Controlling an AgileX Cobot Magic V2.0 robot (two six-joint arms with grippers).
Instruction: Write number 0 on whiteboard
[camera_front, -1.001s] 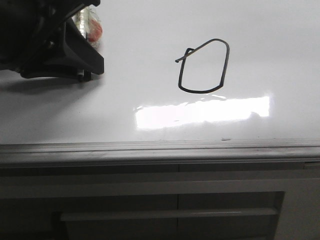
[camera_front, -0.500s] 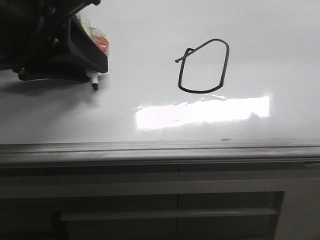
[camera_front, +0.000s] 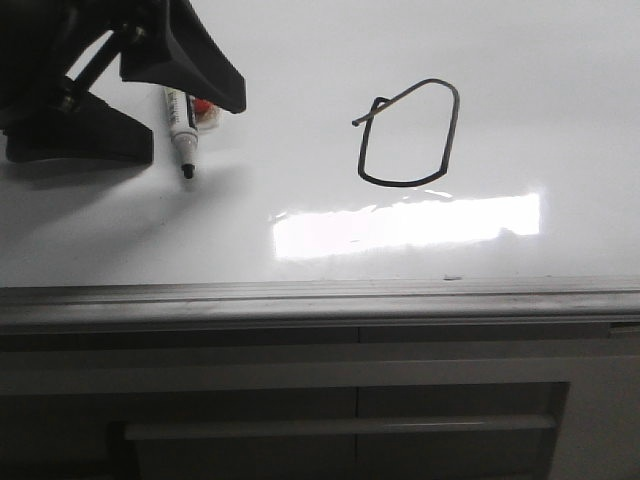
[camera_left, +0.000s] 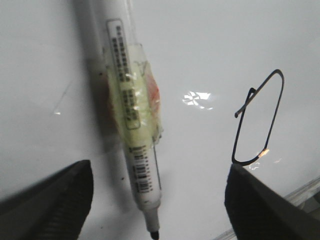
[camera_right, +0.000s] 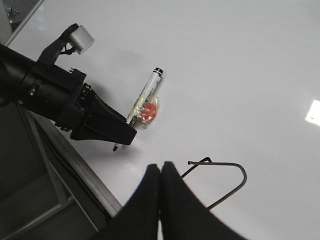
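Lying flat on the large glossy white whiteboard (camera_front: 520, 90) is one white-barrelled marker (camera_front: 177, 112) with a black tip, a wad of clear tape and something orange wrapped round its middle. The board has a grey metal strip along its near edge, and dark cabinet panels (camera_front: 300, 420) sit below it.

One drawn figure is on the board: the thin black angular number 0 (camera_front: 408, 134), a closed loop with a short stroke overshooting at its upper left. It sits right of the marker, well apart from it.

Two black claws are in view. The left claw (camera_left: 155, 200) hangs over the marker with its two fingers (camera_left: 60, 200) spread wide, one on each side of the barrel, touching nothing. The right claw (camera_right: 160, 172) has its two fingers pressed together, holding nothing, above the board near the drawn loop.
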